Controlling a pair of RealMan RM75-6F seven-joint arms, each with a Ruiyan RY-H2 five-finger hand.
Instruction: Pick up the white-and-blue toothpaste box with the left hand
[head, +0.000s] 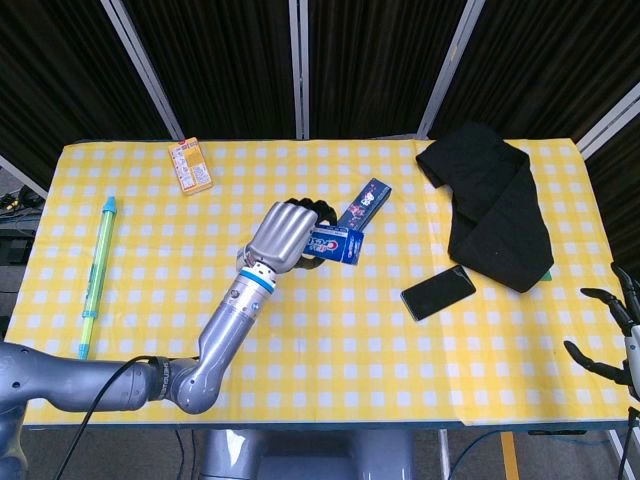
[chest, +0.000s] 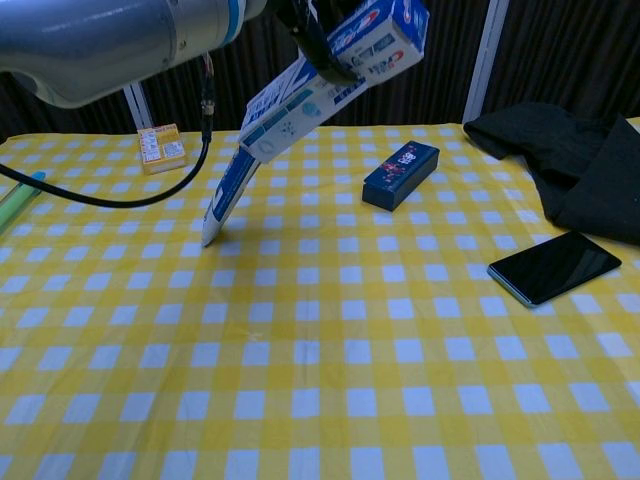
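Note:
My left hand (head: 287, 234) grips the white-and-blue toothpaste box (head: 338, 243) near its blue end and holds it well above the yellow checked table (head: 330, 350). In the chest view the toothpaste box (chest: 300, 100) slants steeply, blue end up at the top edge, white end pointing down to the left; the dark fingers (chest: 312, 32) wrap its upper part. Whether the low end touches the cloth I cannot tell. My right hand (head: 612, 335) hangs at the table's right front corner, fingers apart, holding nothing.
A dark blue small box (head: 363, 208) lies just right of the lifted box. A black phone (head: 438, 292) and a black cloth (head: 490, 200) lie to the right. An orange packet (head: 190, 165) and a green pen-like stick (head: 98, 265) lie at the left.

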